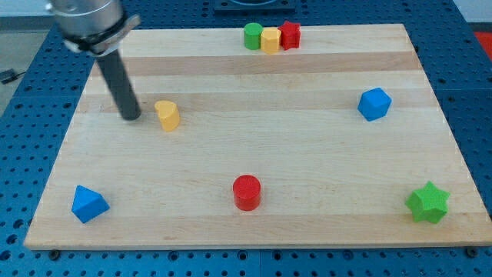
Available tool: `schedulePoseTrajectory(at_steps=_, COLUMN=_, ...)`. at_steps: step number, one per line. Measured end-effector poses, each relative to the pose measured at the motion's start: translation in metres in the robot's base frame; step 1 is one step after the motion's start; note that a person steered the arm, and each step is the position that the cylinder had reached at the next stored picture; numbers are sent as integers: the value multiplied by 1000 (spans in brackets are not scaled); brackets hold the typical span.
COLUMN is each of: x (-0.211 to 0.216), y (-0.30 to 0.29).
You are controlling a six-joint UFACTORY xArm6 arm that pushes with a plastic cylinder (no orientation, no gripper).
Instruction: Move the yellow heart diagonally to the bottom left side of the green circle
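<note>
The yellow heart lies on the wooden board in its upper left part. The green circle stands at the board's top edge, far up and to the right of the heart. My tip rests on the board just left of the yellow heart, with a small gap between them. The rod rises from the tip toward the view's top left.
A second yellow block and a red block stand in a row touching the green circle's right side. A blue block is at the right, a red cylinder at bottom centre, a blue triangle at bottom left and a green star at bottom right.
</note>
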State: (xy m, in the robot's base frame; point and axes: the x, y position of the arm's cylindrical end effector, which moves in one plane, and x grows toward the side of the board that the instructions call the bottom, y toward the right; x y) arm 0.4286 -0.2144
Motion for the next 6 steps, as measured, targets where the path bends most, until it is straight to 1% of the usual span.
schedulePoseTrajectory(at_steps=1, x=39, y=13)
schedulePoseTrajectory(at_steps=2, x=17, y=67)
schedulePoseTrajectory(at_steps=3, x=-40, y=118)
schedulePoseTrajectory(at_steps=4, x=-76, y=152)
schedulePoseTrajectory(at_steps=5, x=-29, y=148)
schedulePoseTrajectory(at_steps=6, x=10, y=114)
